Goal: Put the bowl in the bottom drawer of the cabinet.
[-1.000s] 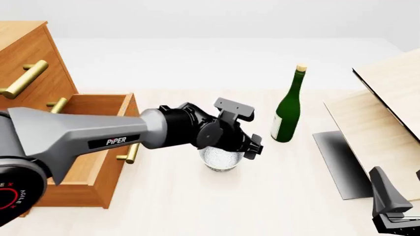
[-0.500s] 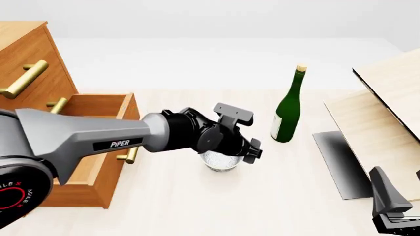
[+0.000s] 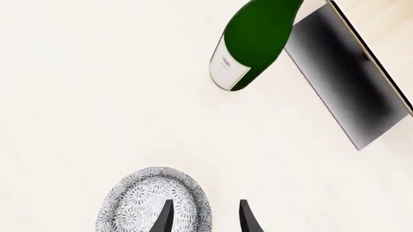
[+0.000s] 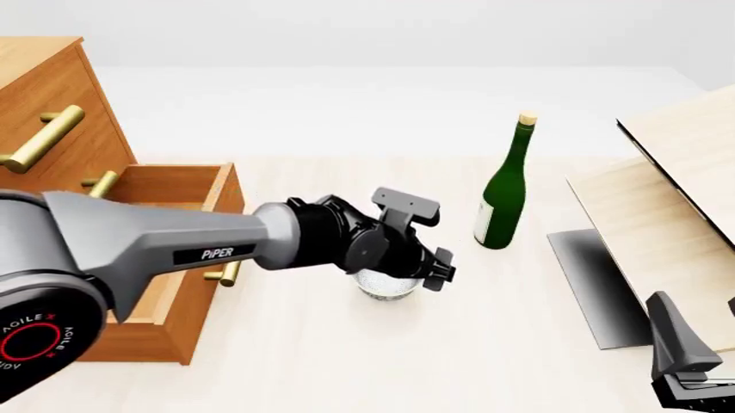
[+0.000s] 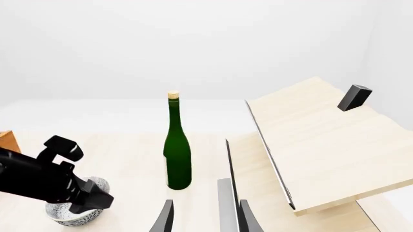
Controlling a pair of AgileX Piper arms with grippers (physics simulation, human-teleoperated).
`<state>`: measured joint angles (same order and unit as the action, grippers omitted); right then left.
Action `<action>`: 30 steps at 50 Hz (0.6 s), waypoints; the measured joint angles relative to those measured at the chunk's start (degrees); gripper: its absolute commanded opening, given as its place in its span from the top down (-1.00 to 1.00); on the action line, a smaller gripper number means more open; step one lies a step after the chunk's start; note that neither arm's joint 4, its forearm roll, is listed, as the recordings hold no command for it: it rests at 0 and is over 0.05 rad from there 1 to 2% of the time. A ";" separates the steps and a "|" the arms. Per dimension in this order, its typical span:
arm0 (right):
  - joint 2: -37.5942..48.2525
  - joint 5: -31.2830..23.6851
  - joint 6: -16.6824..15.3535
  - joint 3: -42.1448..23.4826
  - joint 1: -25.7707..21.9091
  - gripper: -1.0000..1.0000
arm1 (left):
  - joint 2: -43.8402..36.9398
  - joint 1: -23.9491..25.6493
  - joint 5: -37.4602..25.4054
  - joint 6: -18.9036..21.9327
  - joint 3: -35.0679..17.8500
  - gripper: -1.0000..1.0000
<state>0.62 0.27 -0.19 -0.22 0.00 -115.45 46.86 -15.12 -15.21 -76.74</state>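
Bowl [image 4: 384,283]: small, round, deep, white with fine grey speckles; stood upright on table, mid-front, right of cabinet (upper part hidden in front view). Wrist view showed its patterned rim [image 3: 154,203]. Bottom drawer [image 4: 161,258]: orange-brown wood, pulled open toward table centre, brass bar handle on front. Cabinet [image 4: 52,112]: tall, orange-brown, at left edge; brass bar handles on upper drawers.

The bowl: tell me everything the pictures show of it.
The bowl is small, round and deep, white with fine grey speckles, looking ceramic. It stands upright on the pale table, right of the open bottom drawer, near the green bottle. The left gripper straddles its rim, one finger inside, one outside.
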 measured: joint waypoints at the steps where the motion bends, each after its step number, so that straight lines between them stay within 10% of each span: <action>1: 0.00 0.00 0.00 0.00 0.00 -1.00 | -0.06 0.01 0.01 -0.06 0.00 -1.00; 30: 0.00 0.00 0.00 0.00 0.00 -1.00 | -1.84 0.65 0.45 -1.39 -0.53 -1.00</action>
<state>0.61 0.27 -0.19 -0.22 0.00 -117.29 47.52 -14.67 -16.60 -77.27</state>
